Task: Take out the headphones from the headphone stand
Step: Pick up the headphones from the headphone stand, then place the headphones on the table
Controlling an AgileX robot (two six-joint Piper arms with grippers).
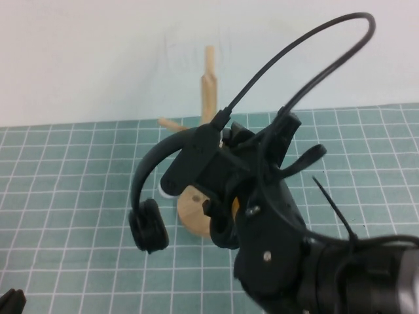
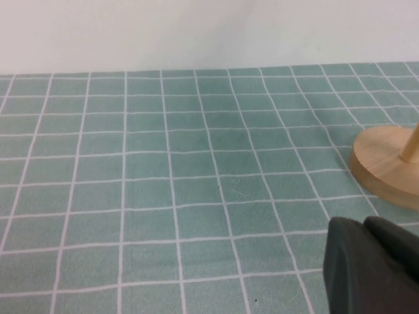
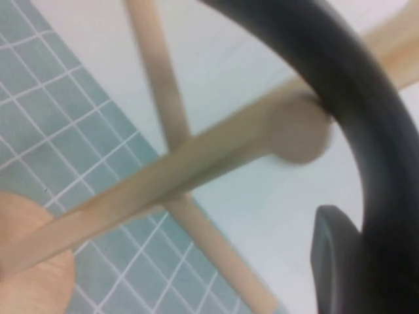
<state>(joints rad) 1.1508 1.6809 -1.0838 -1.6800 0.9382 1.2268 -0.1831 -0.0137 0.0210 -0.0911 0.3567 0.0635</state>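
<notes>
The black headphones [image 1: 149, 226] hang in front of the wooden headphone stand [image 1: 209, 85], one ear cup low on the left and the headband arching up to the right. My right gripper [image 1: 221, 147] is shut on the headband beside the stand's post. In the right wrist view the headband [image 3: 353, 85] runs past the tip of a peg [image 3: 298, 134] and lies against my right gripper's finger [image 3: 334, 255]. The second ear cup is hidden behind my right arm. My left gripper [image 1: 10, 302] is low at the front left, shut and empty, and it also shows in the left wrist view [image 2: 373, 268].
The stand's round base [image 1: 193, 209] rests on the green grid mat [image 1: 78, 183] and also shows in the left wrist view [image 2: 386, 167]. A black cable [image 1: 314, 39] loops above my right arm. A white wall stands behind the mat.
</notes>
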